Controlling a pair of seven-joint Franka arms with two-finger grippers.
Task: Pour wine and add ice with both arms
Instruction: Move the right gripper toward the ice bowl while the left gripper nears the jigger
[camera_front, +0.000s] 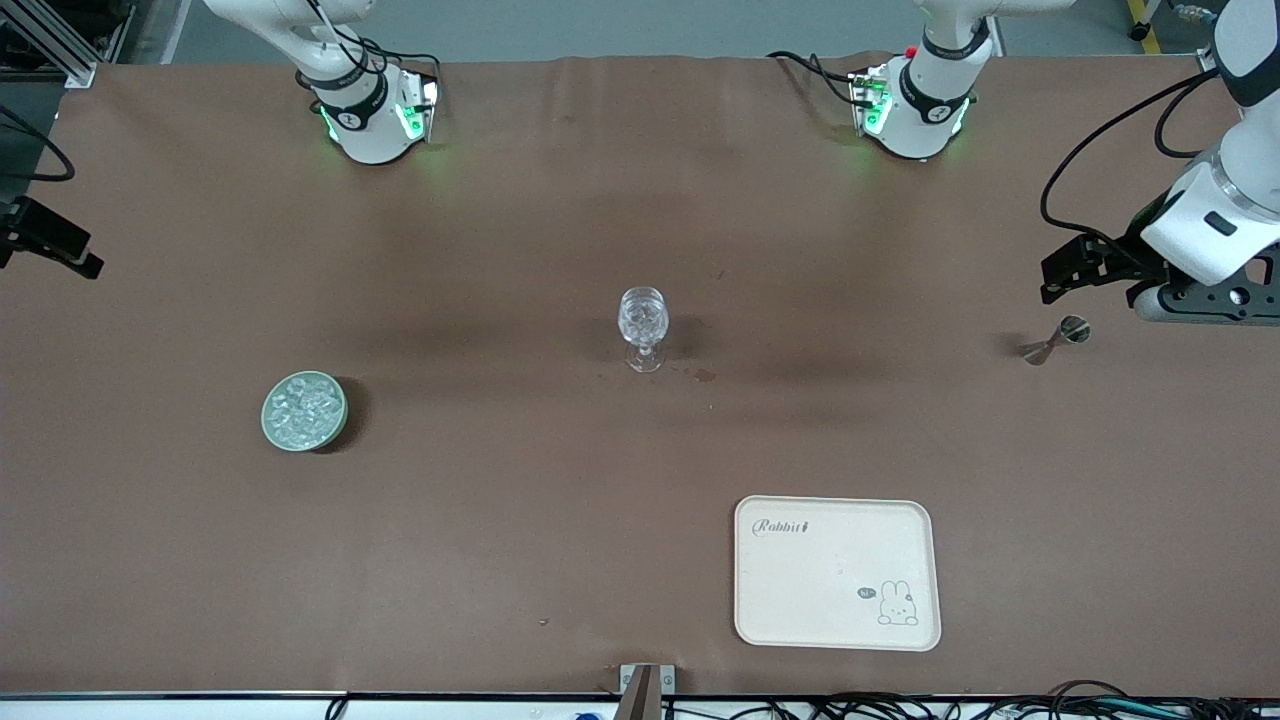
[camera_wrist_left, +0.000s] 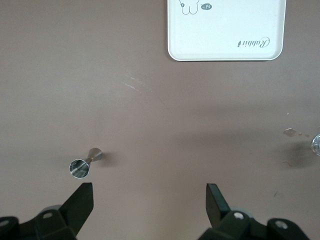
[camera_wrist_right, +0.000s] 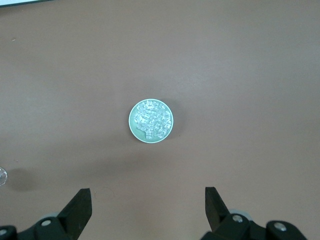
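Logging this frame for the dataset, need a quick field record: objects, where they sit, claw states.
ice: cubes piled in green bowl, toward the right arm's end
glass: stemmed glass, upright, mid-table
jigger: metal jigger, upright, toward the left arm's end
tray: cream tray, nearer the front camera than the glass
left claw: open, holds nothing, over bare table by the jigger
right claw: open, holds nothing, high above the bowl

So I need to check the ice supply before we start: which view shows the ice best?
The right wrist view: it looks straight down on the ice, heaped in the green bowl, cubes distinct. The front view shows the same heap smaller. The left wrist view does not show it.
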